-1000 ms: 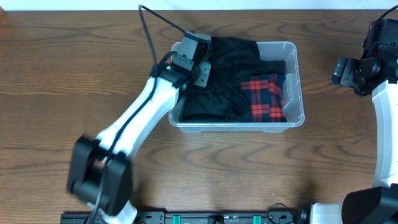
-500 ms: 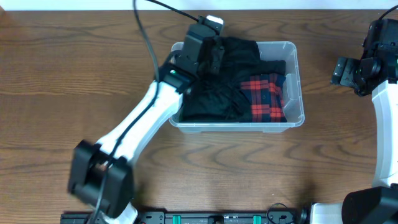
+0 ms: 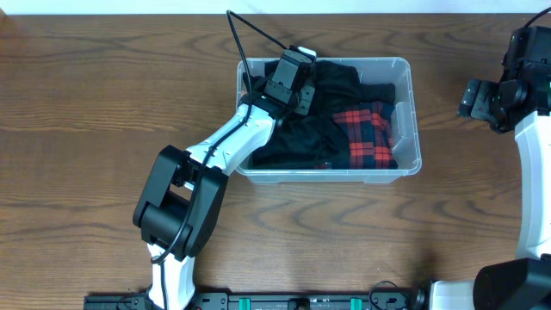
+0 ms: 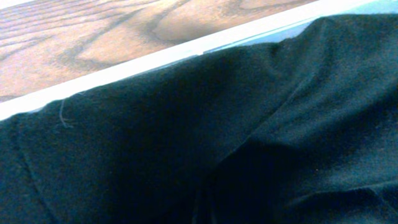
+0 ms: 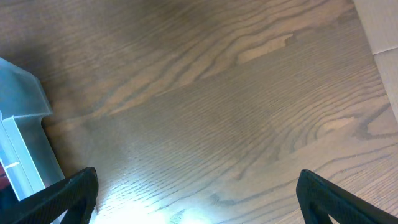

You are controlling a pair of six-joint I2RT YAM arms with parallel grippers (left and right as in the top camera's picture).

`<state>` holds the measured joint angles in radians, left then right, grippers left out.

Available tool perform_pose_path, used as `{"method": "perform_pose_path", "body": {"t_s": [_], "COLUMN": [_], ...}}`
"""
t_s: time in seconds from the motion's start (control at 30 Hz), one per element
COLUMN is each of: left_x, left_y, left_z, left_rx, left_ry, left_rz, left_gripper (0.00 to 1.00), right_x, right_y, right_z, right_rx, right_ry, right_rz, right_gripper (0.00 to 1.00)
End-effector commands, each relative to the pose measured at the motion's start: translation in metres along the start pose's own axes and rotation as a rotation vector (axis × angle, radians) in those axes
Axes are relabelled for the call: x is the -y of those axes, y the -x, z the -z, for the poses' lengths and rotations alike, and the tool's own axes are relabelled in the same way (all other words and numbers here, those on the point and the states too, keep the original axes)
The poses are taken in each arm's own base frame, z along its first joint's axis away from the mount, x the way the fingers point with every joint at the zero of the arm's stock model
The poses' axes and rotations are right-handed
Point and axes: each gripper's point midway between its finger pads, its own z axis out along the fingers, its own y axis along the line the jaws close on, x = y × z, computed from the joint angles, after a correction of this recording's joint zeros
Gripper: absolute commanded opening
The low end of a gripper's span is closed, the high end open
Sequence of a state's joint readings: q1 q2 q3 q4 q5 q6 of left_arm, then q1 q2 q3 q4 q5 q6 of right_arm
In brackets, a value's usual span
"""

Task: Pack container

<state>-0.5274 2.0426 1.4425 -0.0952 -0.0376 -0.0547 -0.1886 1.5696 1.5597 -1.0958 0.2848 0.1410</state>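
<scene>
The container [image 3: 414, 129] is a clear plastic bin at the back middle of the table. A black garment [image 3: 297, 138] fills its left and back part, and a red plaid garment [image 3: 366, 133] lies at its right. My left gripper [image 3: 299, 76] is down in the bin's back left part, against the black cloth. In the left wrist view the black garment [image 4: 236, 137] fills the frame and hides the fingers; the bin's rim [image 4: 155, 59] runs above it. My right gripper [image 5: 196, 199] is open and empty over bare wood to the right of the bin, also seen from overhead [image 3: 473, 97].
A corner of the bin [image 5: 22, 124] shows at the left of the right wrist view. The brown wood table [image 3: 103, 103] surrounds the bin. The left arm's black cable [image 3: 250, 39] arcs over the bin's back left corner.
My left gripper has moved from the bin's left rim slightly to the right and down, deeper over the black garment. The right arm has not moved.
</scene>
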Motion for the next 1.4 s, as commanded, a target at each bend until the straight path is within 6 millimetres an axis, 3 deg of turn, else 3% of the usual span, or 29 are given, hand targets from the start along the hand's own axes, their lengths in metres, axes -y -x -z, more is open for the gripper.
{"method": "perform_pose_path", "body": {"t_s": [0.0, 0.13, 0.3, 0.4, 0.5, 0.73, 0.9, 1.2, 1.3, 1.37], "left_x": [-0.005, -0.003, 0.004, 0.014, 0.030, 0.080, 0.100, 0.099, 0.099, 0.100], "left_y": [-0.032, 0.005, 0.056, 0.073, 0.080, 0.075, 0.064, 0.002, -0.003, 0.006], "left_z": [-0.018, 0.010, 0.065, 0.088, 0.094, 0.089, 0.068, 0.001, -0.003, 0.002], "left_rx": [-0.078, 0.018, 0.157, 0.214, 0.246, 0.260, 0.257, 0.096, 0.085, 0.111], "left_ry": [0.025, 0.013, -0.013, -0.034, -0.066, -0.183, -0.208, -0.180, -0.178, -0.182], "left_rz": [-0.007, 0.003, 0.011, 0.006, -0.007, -0.055, -0.074, -0.096, -0.101, -0.098], "left_gripper": [0.06, 0.06, 0.06, 0.07, 0.06, 0.07, 0.06, 0.07, 0.07, 0.07], "right_x": [0.005, 0.005, 0.005, 0.005, 0.005, 0.005, 0.005, 0.005, 0.005, 0.005], "right_y": [0.000, 0.000, 0.000, 0.000, 0.000, 0.000, 0.000, 0.000, 0.000, 0.000], "right_z": [0.002, 0.002, 0.002, 0.002, 0.002, 0.002, 0.002, 0.002, 0.002, 0.002], "right_rx": [0.005, 0.005, 0.005, 0.005, 0.005, 0.005, 0.005, 0.005, 0.005, 0.005], "right_ry": [-0.013, -0.013, -0.013, -0.013, -0.013, -0.013, -0.013, -0.013, -0.013, -0.013], "right_rz": [-0.007, -0.007, -0.007, -0.007, -0.007, -0.007, -0.007, -0.007, -0.007, -0.007], "right_gripper": [0.99, 0.99, 0.99, 0.99, 0.99, 0.99, 0.99, 0.99, 0.99, 0.99]}}
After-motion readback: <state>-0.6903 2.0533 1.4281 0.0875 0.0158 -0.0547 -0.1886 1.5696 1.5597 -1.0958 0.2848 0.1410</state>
